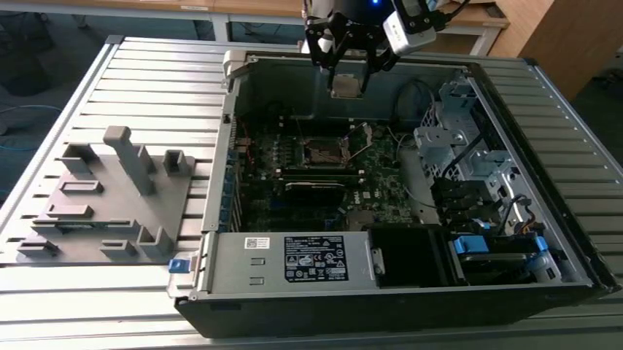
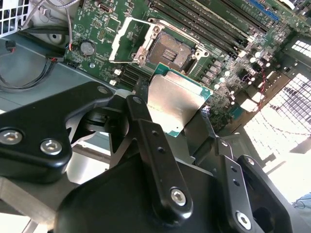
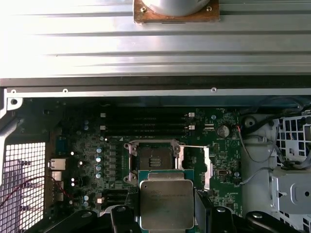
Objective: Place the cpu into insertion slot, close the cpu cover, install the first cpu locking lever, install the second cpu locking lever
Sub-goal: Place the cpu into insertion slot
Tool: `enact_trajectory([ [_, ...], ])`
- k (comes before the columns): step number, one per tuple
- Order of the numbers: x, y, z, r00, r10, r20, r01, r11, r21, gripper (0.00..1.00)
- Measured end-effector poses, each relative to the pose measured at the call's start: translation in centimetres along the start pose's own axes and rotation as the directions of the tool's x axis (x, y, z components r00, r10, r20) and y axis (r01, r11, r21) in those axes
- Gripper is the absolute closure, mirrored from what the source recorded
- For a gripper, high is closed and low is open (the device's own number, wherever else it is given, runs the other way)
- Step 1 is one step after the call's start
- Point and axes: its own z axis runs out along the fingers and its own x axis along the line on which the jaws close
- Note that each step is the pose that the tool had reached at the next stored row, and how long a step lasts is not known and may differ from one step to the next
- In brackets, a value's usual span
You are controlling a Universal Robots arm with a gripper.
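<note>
Currently your black gripper (image 1: 348, 79) is hanging over the open dark computer case (image 1: 545, 240), which is lying on the ribbed silver metal counter (image 1: 146, 80). Its jaws are pinching the cpu (image 2: 177, 99), a small flat square chip with a dull silver-grey metal top and a green edge. They are closed only to the chip's width, one on each of two opposite edges.

You are carrying the chip in the air, clear of the green circuit board (image 2: 97, 26) and not seated in anything. In the first wrist view it is showing just beside the insertion slot (image 3: 154, 158), a small square socket with a dark centre and a silvery metal rim. That socket is lying bare.

The cpu cover (image 2: 119, 39), a thin silvery metal frame plate with a square window, is standing swung open at one side of the socket. Long narrow black memory strips (image 3: 146, 124) are running along the socket's far side. A grey moulded plastic fixture (image 1: 107, 197) is sitting on the counter towards the exterior view's left, well apart from the case's board.
</note>
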Motion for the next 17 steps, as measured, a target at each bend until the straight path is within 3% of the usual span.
enact_trajectory([
  [17,-0.01,-0.02,0.24,1.0000,0.000,0.0001,0.000,1.0000,-0.0003,0.46],
])
